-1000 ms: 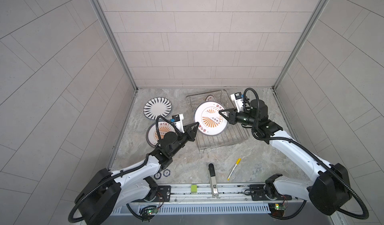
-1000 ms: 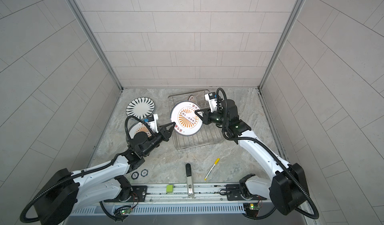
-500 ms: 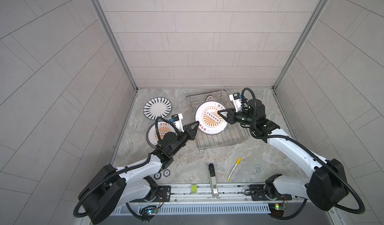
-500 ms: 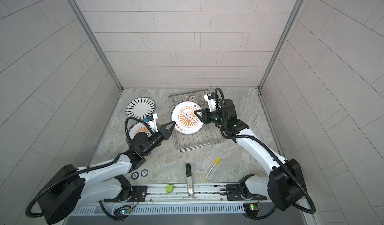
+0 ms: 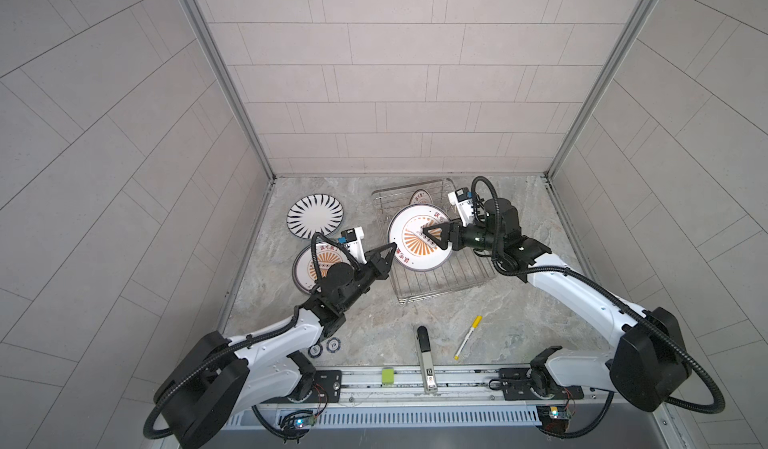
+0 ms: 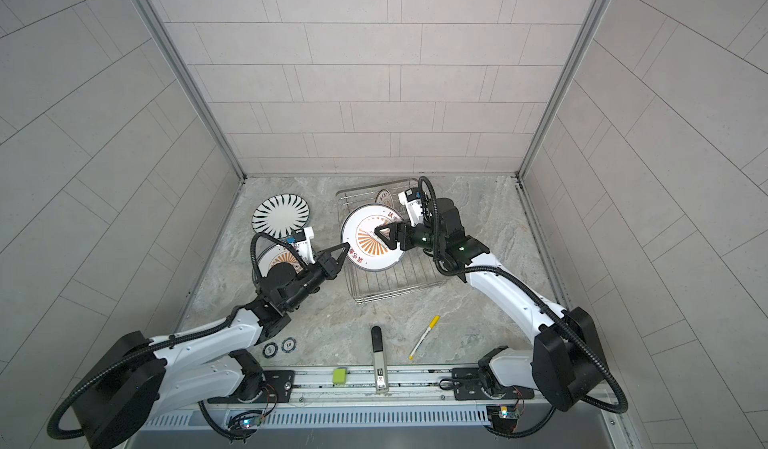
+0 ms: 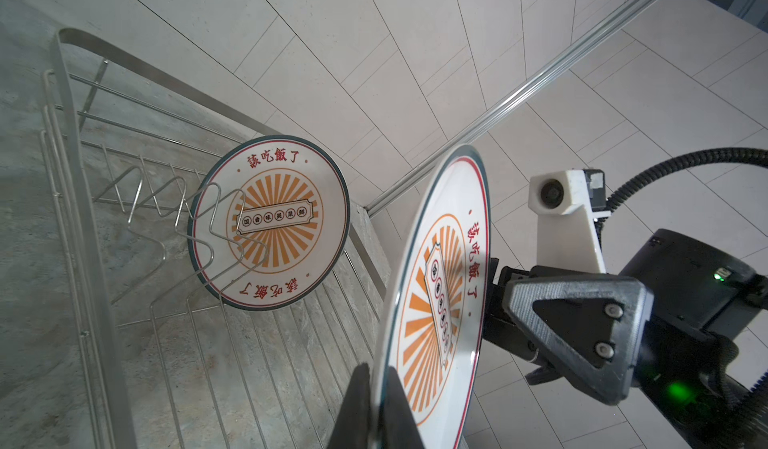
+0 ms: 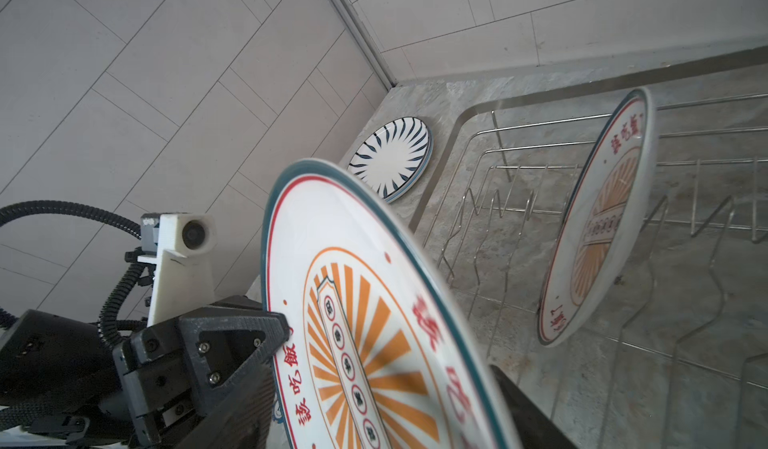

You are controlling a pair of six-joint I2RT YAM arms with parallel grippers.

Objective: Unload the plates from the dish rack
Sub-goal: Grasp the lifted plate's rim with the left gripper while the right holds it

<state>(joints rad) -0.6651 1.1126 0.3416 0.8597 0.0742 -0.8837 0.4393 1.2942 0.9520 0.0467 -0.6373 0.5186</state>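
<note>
Plates in play! In both top views the held plate (image 5: 415, 256) hangs tilted over the dish rack (image 5: 457, 276), which sits at 1 o'clock on the surface (image 5: 374, 314). The left gripper (image 5: 392, 248) pinches its rim at 8 o'clock, and the right gripper (image 5: 426, 233) reaches in from 3 o'clock. The second plate (image 5: 420, 197) stands at the rack's 12 o'clock end. The striped plate (image 5: 315, 221) and sunburst plate (image 5: 303, 268) lie flat at 10 o'clock.

Left wrist view: the left gripper (image 7: 376, 384) is clamped on the rim. One of the right gripper's fingers (image 7: 573, 326) stands clear of the plate's face, jaws spread.

Right wrist view: the held plate (image 8: 374, 301) is close up, and the second plate (image 8: 598, 218) leans among the prongs.
</note>
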